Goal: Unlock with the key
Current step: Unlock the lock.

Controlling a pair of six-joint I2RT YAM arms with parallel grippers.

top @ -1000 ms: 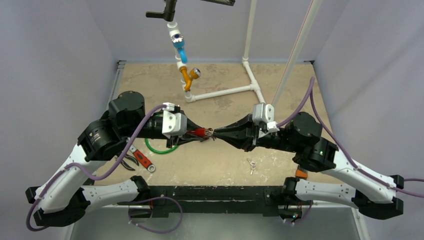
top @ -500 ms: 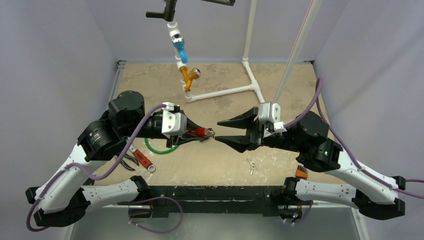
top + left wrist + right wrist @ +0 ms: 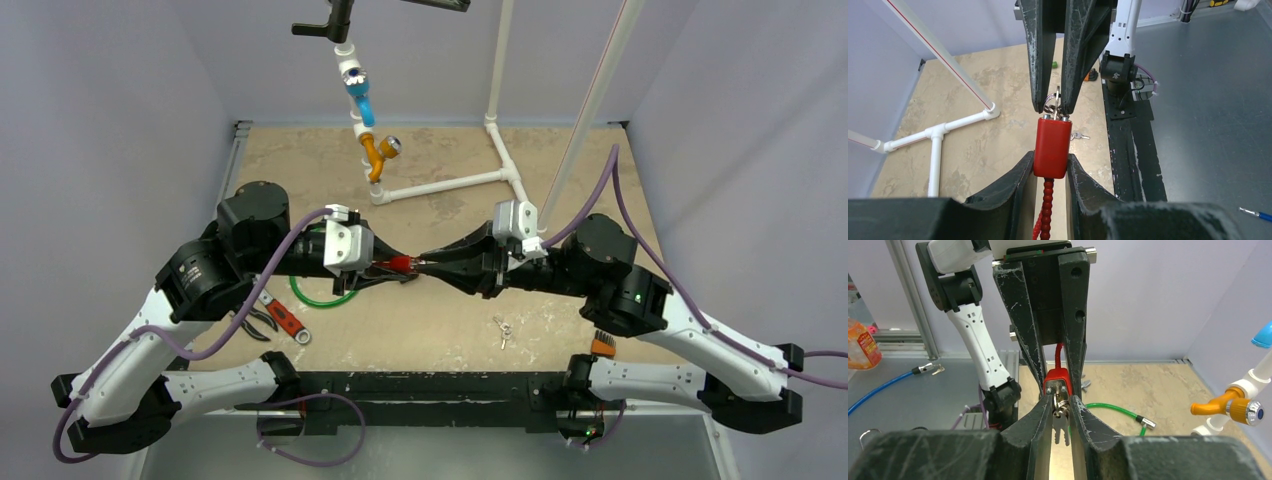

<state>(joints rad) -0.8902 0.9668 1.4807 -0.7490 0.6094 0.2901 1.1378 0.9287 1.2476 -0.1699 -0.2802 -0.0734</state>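
Observation:
A red padlock with a red beaded cable hanging from it is held above the table, and my left gripper is shut on its body. The key sits in the lock's face with a ring and spare keys dangling. My right gripper faces the left one and is closing on the key and its ring. In the top view the two grippers meet tip to tip, left gripper and right gripper, with the red padlock between them.
On the table lie a green cable, a red-handled wrench, dark-handled pliers and a loose set of keys. A white pipe frame with an orange valve and a blue valve stands at the back.
The right gripper had backed off to the right with its jaws wide open; it has since moved back in and is closing on the key at the lock. The left arm has not moved.

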